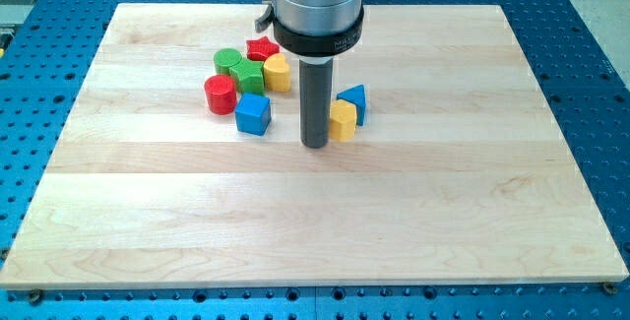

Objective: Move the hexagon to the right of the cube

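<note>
The blue cube [253,114] sits below a cluster of red cylinder [220,95], green blocks [239,69], red star [262,47] and yellow heart [278,73]. Right of the cube, my tip [314,144], a bare rod with no jaws, touches the yellow hexagon [343,120], which touches the blue triangle [353,101].

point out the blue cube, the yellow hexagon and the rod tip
blue cube [253,114], camera view, front face
yellow hexagon [344,120], camera view, visible side right of rod
my tip [314,145], camera view, rod's bottom end
</note>
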Controlling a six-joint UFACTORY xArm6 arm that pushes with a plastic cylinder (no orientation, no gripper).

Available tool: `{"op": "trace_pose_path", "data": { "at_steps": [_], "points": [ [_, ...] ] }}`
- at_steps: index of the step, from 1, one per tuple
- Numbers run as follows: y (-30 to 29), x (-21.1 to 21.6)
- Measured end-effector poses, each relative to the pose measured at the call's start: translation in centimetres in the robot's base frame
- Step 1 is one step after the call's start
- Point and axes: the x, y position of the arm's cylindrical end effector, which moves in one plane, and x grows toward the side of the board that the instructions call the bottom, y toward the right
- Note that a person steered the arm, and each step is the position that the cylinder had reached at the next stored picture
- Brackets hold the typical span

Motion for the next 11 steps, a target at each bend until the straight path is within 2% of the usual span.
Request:
{"op": "trace_pose_path", "data": {
  "at_steps": [2, 4, 5, 6, 9, 10, 11],
  "points": [
    [0.9, 5.0],
    [6.9, 4.2],
    [8.5, -1.7],
    [7.5, -3.0],
    [3.1, -3.2],
    [5.6, -3.7],
    [6.9, -2.2]
  ]
}}
